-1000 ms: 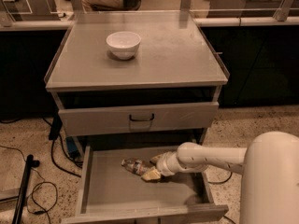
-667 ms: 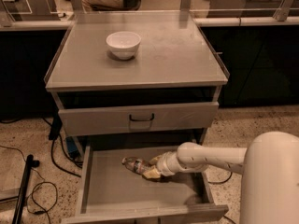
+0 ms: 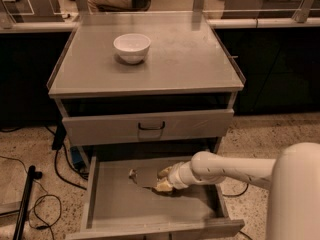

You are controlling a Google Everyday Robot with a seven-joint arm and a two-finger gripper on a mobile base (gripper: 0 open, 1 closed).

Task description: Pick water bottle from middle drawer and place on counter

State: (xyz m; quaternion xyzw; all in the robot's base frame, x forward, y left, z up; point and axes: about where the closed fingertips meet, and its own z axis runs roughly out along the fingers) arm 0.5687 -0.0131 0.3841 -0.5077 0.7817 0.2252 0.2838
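Observation:
The water bottle (image 3: 143,176) lies on its side in the open middle drawer (image 3: 150,209), its white cap pointing left. My gripper (image 3: 161,180) reaches in from the right on a white arm (image 3: 225,169) and sits at the bottle's right end, low over the drawer bottom. The bottle's right end is hidden by the gripper. The counter (image 3: 185,59) is the grey top of the cabinet, above and behind the drawer.
A white bowl (image 3: 132,47) stands on the counter at the back left. A closed drawer front with a small black handle (image 3: 151,126) is above the open drawer. Cables (image 3: 45,204) and a black pole (image 3: 24,204) lie on the floor to the left.

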